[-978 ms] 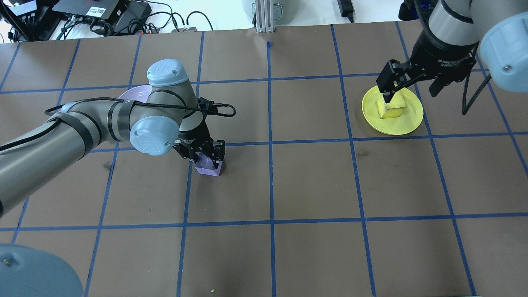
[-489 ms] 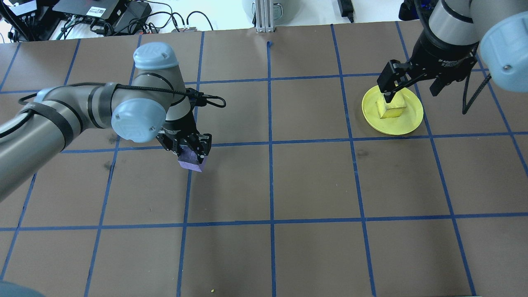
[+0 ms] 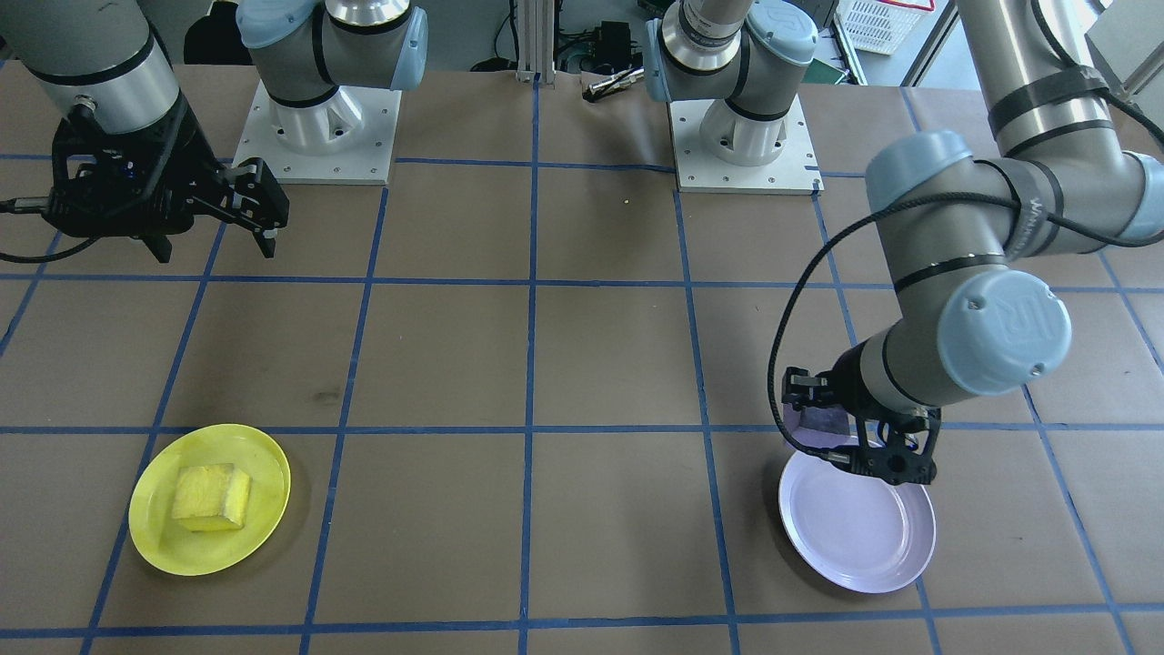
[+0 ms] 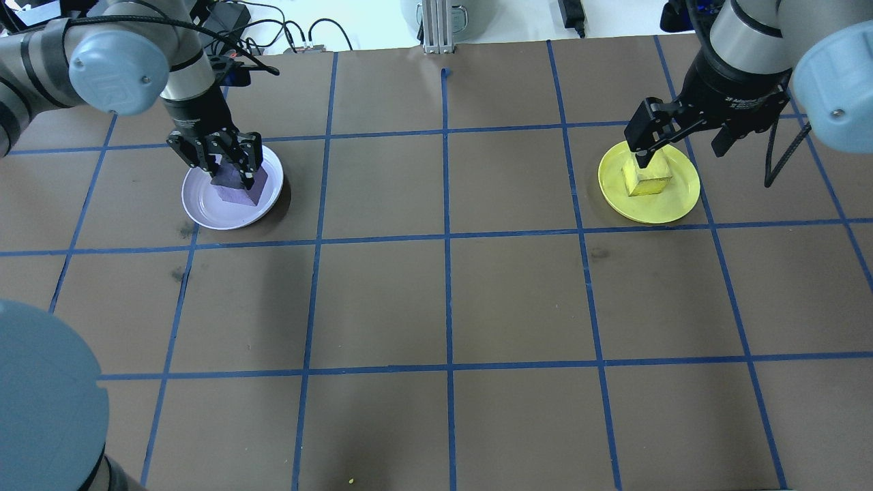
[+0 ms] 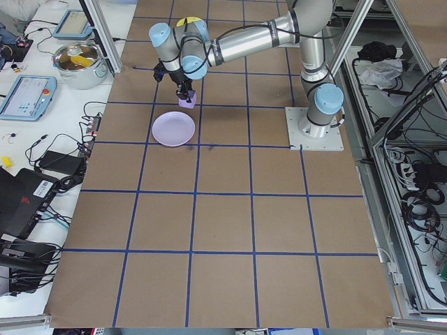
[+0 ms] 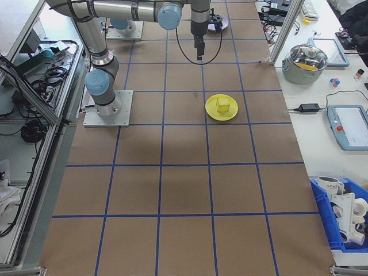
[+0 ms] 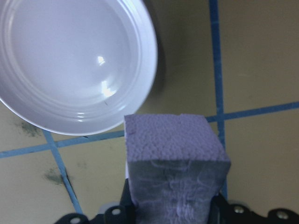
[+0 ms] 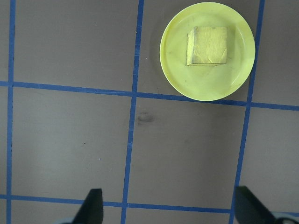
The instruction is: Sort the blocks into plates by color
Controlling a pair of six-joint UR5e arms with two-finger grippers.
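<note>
Left gripper (image 4: 228, 167) clamped on purple block (image 4: 237, 187), held above the lavender plate (image 4: 204, 204), toward its 4 o'clock rim in the overhead view. Right gripper (image 3: 209, 223) spread wide, holding nothing, raised well clear of the table. Yellow block (image 3: 211, 498) lies inside yellow plate (image 3: 155, 537), near center.

Brown table (image 4: 518, 293), blue tape grid; steel pot (image 6: 310, 62); blue bin (image 6: 345, 221).
</note>
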